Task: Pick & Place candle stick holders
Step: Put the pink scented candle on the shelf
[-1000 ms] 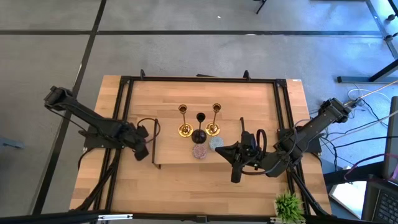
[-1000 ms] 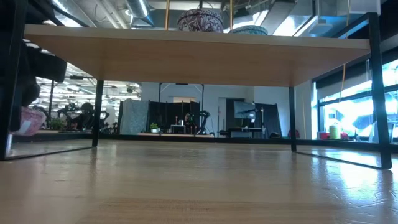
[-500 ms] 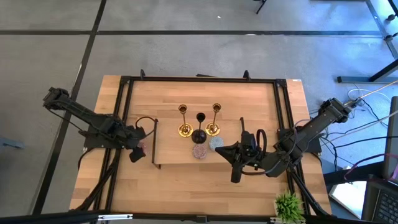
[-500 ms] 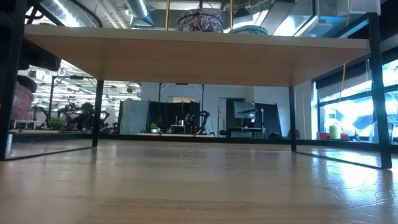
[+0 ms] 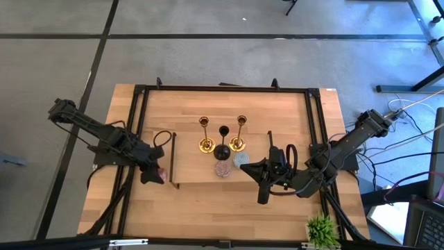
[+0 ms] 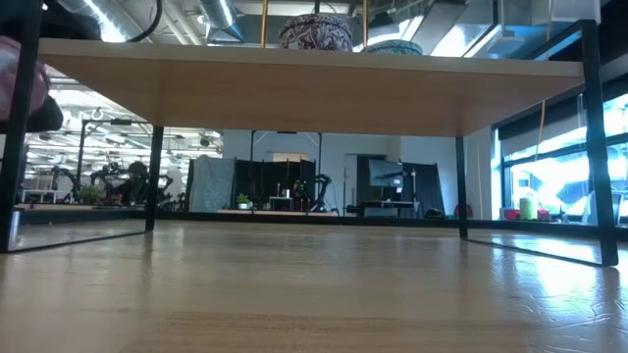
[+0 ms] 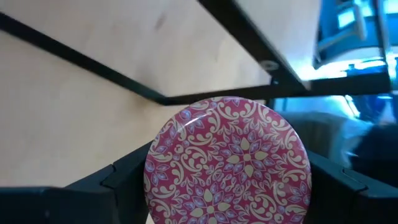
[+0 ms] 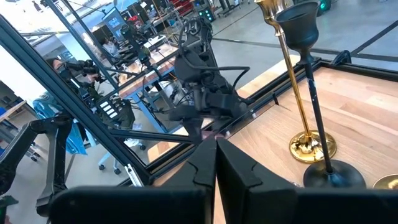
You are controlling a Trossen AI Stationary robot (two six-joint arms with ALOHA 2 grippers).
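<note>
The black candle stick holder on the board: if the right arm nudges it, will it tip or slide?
The black candle stick holder will probably tip: in the right wrist view its stem is tall and thin, with a cup on top. Its round foot looks small for that height, so push low. It stands close to a gold holder, which it might knock.

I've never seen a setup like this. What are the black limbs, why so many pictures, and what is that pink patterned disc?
The limbs are two robot arms at a wooden table, filmed from overhead, from table height, and from each wrist. On a raised wooden board stand two gold candle stick holders, a black one and two squat glittery rounds. The left gripper, beside the board's left end, clamps the pink patterned disc you noticed. The right gripper waits shut near the board's right end.
</note>
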